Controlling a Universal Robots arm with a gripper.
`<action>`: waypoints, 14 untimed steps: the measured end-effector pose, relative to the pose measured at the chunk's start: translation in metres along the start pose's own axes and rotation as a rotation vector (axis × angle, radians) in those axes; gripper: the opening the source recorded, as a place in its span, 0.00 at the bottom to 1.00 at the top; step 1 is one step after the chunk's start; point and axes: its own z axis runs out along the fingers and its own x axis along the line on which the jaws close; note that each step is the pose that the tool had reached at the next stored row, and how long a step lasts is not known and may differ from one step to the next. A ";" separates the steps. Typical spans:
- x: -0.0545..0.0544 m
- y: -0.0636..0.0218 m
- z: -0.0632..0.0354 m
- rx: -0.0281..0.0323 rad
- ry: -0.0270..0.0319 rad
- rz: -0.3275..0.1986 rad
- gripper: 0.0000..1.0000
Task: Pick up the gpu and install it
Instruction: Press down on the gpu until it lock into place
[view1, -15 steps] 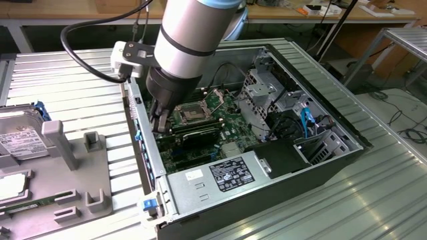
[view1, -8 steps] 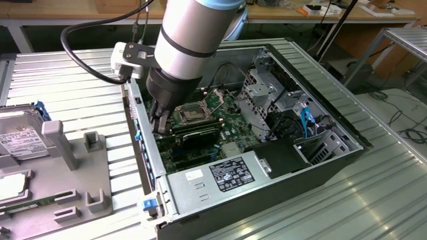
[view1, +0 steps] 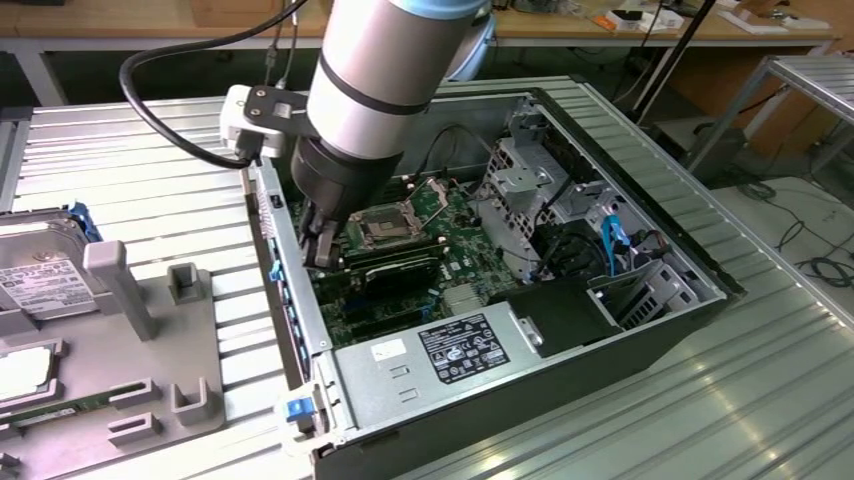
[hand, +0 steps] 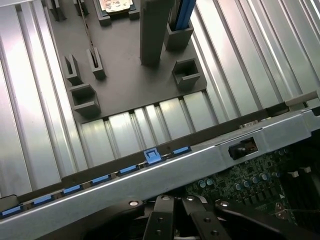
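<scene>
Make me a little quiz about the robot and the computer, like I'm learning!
1. True or false: the gripper is over the grey tray.
2. What colour is the gpu? A green, B black, C silver.
3. Fill in: in the exterior view, the hard drive lies on the ____ side.

Key: 1 false, it is down inside the computer case; 2 B; 3 left.

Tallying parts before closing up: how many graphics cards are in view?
1. The gpu lies inside the open case, over the motherboard, at the gripper. Others may be hidden behind the arm.
</scene>
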 end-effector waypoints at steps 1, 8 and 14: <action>0.000 0.0000 0.0001 -0.0006 -0.0002 0.000 0.11; -0.005 -0.0040 -0.0152 -0.0291 0.0101 0.005 0.11; -0.013 -0.0103 -0.0204 -0.0414 0.0152 0.007 0.11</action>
